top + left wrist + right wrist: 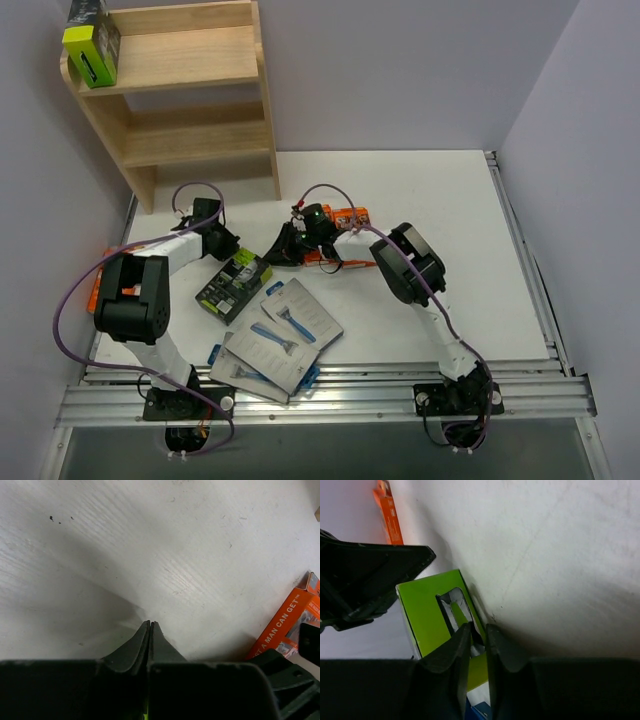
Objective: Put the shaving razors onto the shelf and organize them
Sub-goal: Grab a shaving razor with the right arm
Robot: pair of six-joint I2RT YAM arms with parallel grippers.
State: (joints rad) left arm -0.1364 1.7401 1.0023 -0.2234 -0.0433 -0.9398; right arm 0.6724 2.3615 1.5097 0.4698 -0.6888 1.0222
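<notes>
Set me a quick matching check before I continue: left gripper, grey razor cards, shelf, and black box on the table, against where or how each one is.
1 left gripper
2 grey razor cards
3 shelf
4 black box on the table

a holds one lime-sided box on its top tier
b overlapping at the table's near edge
c shut, empty
d lying flat, next to the cards

Pairs: 1-c, 2-b, 3-a, 4-d
</notes>
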